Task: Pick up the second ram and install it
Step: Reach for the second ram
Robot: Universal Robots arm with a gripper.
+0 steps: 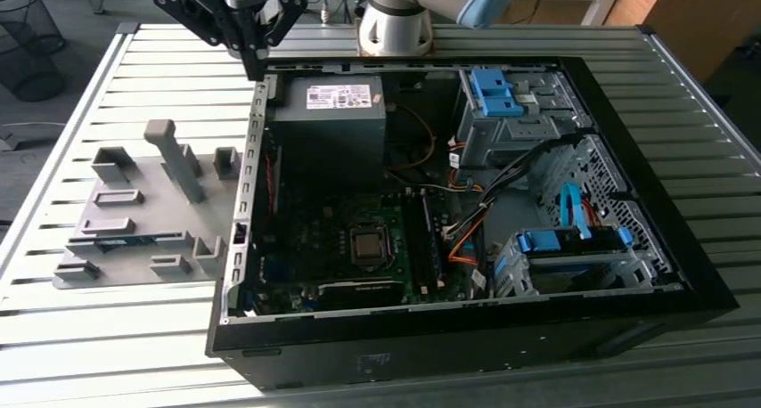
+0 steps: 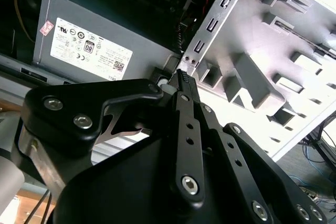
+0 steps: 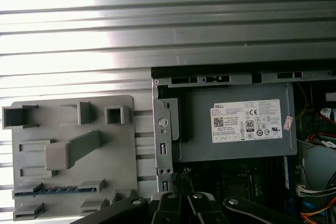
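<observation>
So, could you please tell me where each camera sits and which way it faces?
Exterior view: off the arm, above, looking down at the open computer case; arm and claw show.
First wrist view: on the wrist, looking down past the claw at the grey holder.
Second wrist view: on the wrist, looking along the claw.
Both wrist views share the power supply.

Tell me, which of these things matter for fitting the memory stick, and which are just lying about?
Part of the job: thin blue memory board sitting in the grey plastic holder; black gripper; long dark memory slots in the open black computer case.
Just there: grey metal power supply box; light-blue plastic drive clips; orange cables; slatted metal table.
</observation>
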